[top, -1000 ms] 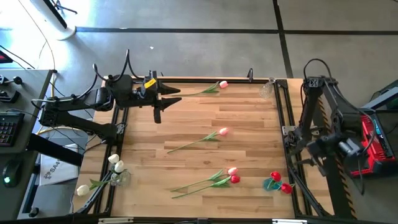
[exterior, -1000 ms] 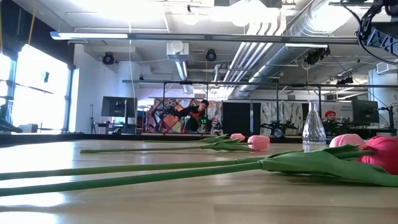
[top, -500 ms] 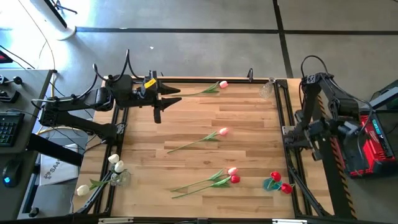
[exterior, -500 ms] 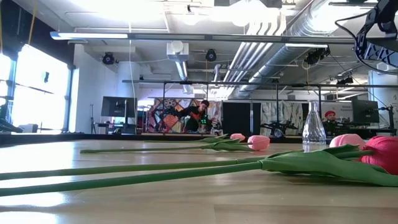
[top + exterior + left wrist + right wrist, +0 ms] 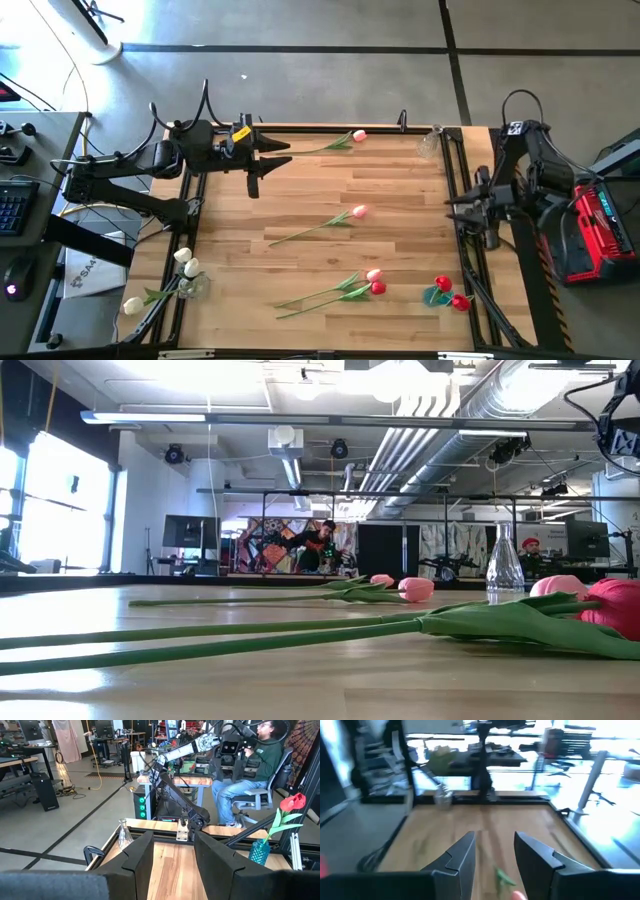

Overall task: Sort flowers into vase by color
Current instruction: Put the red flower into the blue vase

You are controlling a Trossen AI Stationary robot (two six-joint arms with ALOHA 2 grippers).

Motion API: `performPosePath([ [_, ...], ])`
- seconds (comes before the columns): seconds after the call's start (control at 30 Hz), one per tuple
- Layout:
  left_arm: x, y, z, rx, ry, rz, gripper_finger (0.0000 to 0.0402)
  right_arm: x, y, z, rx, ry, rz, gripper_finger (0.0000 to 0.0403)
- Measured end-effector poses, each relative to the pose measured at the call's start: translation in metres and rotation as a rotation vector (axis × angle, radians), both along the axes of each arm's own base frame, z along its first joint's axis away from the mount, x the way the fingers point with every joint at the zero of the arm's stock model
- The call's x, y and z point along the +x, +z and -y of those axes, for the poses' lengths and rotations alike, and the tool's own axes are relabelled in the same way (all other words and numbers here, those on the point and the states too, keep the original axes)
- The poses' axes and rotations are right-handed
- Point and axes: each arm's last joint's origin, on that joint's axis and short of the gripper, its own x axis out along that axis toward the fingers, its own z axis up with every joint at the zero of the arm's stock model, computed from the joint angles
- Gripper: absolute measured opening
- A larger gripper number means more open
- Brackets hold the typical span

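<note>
Several tulips lie flat on the wooden table: a pink one (image 5: 358,134) by the far edge, a pink one (image 5: 358,211) in the middle, and a pink (image 5: 373,274) and a red one (image 5: 379,288) side by side nearer the front. A teal vase (image 5: 437,295) at the near right holds red tulips (image 5: 292,802). White tulips (image 5: 185,262) stand in a clear vase (image 5: 195,285) at the near left. My left gripper (image 5: 288,148) hovers open at the far left. My right gripper (image 5: 447,203) is open at the table's right edge, pointing left over it.
An empty clear vase (image 5: 428,146) stands at the far right corner. A black rail frame (image 5: 455,180) runs along the table's sides. A person sits on a chair (image 5: 250,780) beyond the table's right side. Bare wood (image 5: 300,190) lies between the tulips.
My right arm has swung in from outside the right rail toward the table's far edge and left. Its gripper has turned and now points left across the table. Its fingers have stayed open. The tulips and the vases have stayed where they were.
</note>
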Motion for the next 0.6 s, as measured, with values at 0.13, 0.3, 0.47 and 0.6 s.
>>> performPosePath([
  [0.13, 0.0, 0.0, 0.0, 0.0, 0.0, 0.0, 0.0128, 0.009, 0.003, 0.0, 0.012, -0.132, 0.033, 0.0123],
  [0.3, 0.0, 0.0, 0.0, 0.0, 0.0, 0.0, 0.0128, 0.026, 0.008, -0.003, 0.063, -0.3, 0.074, 0.0123],
  [0.47, 0.0, 0.0, 0.0, 0.0, 0.0, 0.0, 0.0128, 0.053, 0.006, -0.014, 0.1, -0.418, 0.077, 0.0123],
  [0.6, 0.0, 0.0, 0.0, 0.0, 0.0, 0.0, 0.0128, 0.076, -0.003, -0.024, 0.161, -0.503, 0.075, 0.0123],
])
